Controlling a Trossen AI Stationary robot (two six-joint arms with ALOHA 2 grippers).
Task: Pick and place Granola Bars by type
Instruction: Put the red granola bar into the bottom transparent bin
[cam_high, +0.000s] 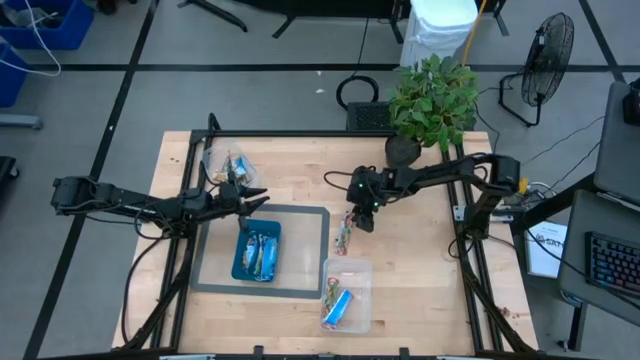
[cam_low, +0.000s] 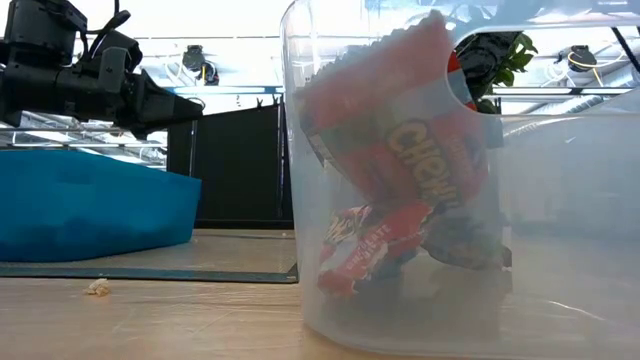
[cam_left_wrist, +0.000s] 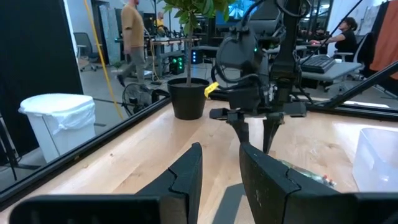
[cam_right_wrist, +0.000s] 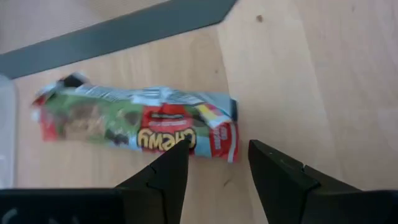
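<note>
A red-green granola bar (cam_right_wrist: 137, 121) lies flat on the bare wood right of the grey mat (cam_high: 305, 215); it also shows in the high view (cam_high: 343, 237). My right gripper (cam_right_wrist: 217, 168) hangs open just above the bar's right-hand end, slanting down, touching nothing; the high view shows this gripper (cam_high: 362, 218) too. My left gripper (cam_left_wrist: 221, 168) stands open and level over the mat's far left corner (cam_high: 255, 200), with nothing between its fingers. Mostly blue bars (cam_high: 258, 252) lie in the teal tray (cam_high: 240, 268).
A clear tub (cam_high: 345, 295) near the front edge holds red bars (cam_low: 390, 170) and a blue one (cam_high: 340, 305). Another clear tub (cam_high: 225, 165) with bars stands at the far left. A potted plant (cam_high: 432, 100) is at the far right corner.
</note>
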